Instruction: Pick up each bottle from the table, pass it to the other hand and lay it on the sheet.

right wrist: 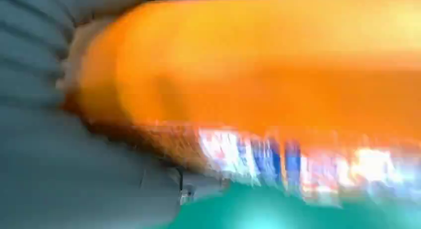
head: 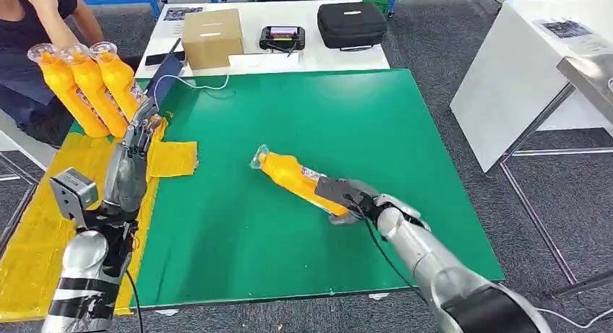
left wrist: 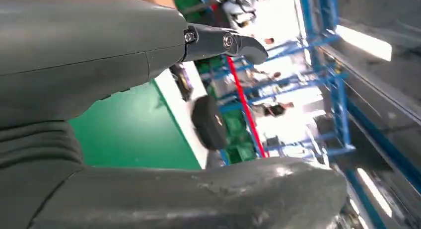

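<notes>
An orange bottle [head: 291,173] with a clear cap lies slanted over the middle of the green mat [head: 405,138]. My right hand [head: 348,199] grips its base end; the right wrist view shows the bottle [right wrist: 268,65] blurred and pressed close against the hand. I cannot tell whether it rests on the mat or is just above it. My left hand [head: 141,128] is raised over the yellow sheet [head: 43,225] at the mat's left edge, fingers [left wrist: 223,42] stretched out and holding nothing. Three more orange bottles [head: 90,87] lie side by side at the sheet's far end, where a person's arm [head: 47,19] reaches to their caps.
Beyond the mat a white table holds a cardboard box [head: 212,35], a small screen device [head: 282,38] and a black case [head: 351,24]. A white cable [head: 206,85] trails onto the mat's far edge. Another white table [head: 520,73] stands at the right.
</notes>
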Tool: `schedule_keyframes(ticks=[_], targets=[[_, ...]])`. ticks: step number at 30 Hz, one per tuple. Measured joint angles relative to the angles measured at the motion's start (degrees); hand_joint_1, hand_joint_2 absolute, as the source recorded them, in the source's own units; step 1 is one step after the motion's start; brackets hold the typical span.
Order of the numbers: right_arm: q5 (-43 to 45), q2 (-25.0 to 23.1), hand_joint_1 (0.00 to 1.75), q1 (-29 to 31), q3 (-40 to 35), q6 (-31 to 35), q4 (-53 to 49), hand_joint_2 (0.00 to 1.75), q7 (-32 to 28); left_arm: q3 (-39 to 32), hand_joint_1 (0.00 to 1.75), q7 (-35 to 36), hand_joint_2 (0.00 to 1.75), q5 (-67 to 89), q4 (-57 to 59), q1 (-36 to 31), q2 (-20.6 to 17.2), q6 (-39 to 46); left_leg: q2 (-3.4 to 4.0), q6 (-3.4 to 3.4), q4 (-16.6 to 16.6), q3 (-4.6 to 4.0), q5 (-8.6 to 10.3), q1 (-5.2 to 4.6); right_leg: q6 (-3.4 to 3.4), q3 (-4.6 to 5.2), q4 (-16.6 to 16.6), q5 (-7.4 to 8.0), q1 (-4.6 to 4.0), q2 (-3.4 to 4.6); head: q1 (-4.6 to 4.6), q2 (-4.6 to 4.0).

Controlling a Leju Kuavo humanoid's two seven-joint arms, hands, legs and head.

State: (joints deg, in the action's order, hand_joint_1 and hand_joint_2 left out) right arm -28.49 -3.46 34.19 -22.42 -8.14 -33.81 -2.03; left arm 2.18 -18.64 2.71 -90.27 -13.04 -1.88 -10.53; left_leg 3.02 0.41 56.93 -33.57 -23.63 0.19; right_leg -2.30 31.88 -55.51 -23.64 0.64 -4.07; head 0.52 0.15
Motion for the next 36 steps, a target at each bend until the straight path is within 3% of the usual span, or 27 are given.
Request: schedule_keyframes(ticks=[3, 7, 8, 17, 26, 36], targets=[[9.1, -2.2, 1.75, -8.7, 4.4, 2.5, -16.8, 1.75, 1.6, -0.5, 0.0, 1.7, 0.0, -0.5, -4.7, 3.6, 1.9, 1.0, -0.2, -0.02, 0.0, -0.66, 0.12, 0.0, -0.01, 0.64, -0.1, 0.0, 0.0, -0.09, -0.02, 0.0], [14.0, -3.2, 1.75, -15.5, 6.4, 3.4, -32.5, 1.75, 1.0, -0.3, 0.0, 0.8, 0.0, -3.0, -8.5, 8.3, 3.9, 1.8, -0.25, -0.02, 0.0, -0.94, 0.1, 0.0, -0.01, 0.89, -0.1, -0.06, 0.0, -0.19, 0.02, 0.0], [14.2, -3.1, 1.75, -16.7, 6.8, 3.6, -35.1, 1.75, 0.8, -0.3, 0.0, 0.5, 1.75, -3.3, -9.2, 9.1, 4.3, 2.0, -0.25, -0.02, 0.0, -1.09, 0.1, -0.02, -0.01, 1.0, -0.1, -0.06, 0.0, -0.19, 0.04, 0.0], [16.2, -3.8, 1.75, -21.6, 5.8, 5.2, -45.0, 1.75, -2.1, 1.3, 0.0, -1.4, 1.75, -4.0, -12.0, 13.4, 6.1, 5.4, -0.22, 0.01, 0.0, -1.26, 0.08, -0.08, -0.04, 1.18, -0.1, -0.04, 0.03, -0.17, 0.02, 0.0], [14.1, -5.4, 1.75, -20.0, -5.9, 9.4, -45.3, 1.75, -1.4, 7.0, 0.0, 0.7, 1.75, -10.2, -12.3, 16.7, 6.9, 8.0, -0.23, 0.0, 0.0, -1.31, 0.08, -0.04, -0.02, 1.24, -0.1, -0.05, -0.01, -0.17, 0.02, 0.0], [10.8, -5.4, 1.75, -18.2, -15.5, 9.6, -43.9, 1.75, 0.3, 8.9, 0.0, 1.5, 1.75, -12.4, -12.3, 18.4, 6.9, 7.5, -0.25, 0.0, 0.0, -1.34, 0.08, -0.05, -0.02, 1.25, -0.1, -0.05, 0.0, -0.18, 0.02, 0.0]])
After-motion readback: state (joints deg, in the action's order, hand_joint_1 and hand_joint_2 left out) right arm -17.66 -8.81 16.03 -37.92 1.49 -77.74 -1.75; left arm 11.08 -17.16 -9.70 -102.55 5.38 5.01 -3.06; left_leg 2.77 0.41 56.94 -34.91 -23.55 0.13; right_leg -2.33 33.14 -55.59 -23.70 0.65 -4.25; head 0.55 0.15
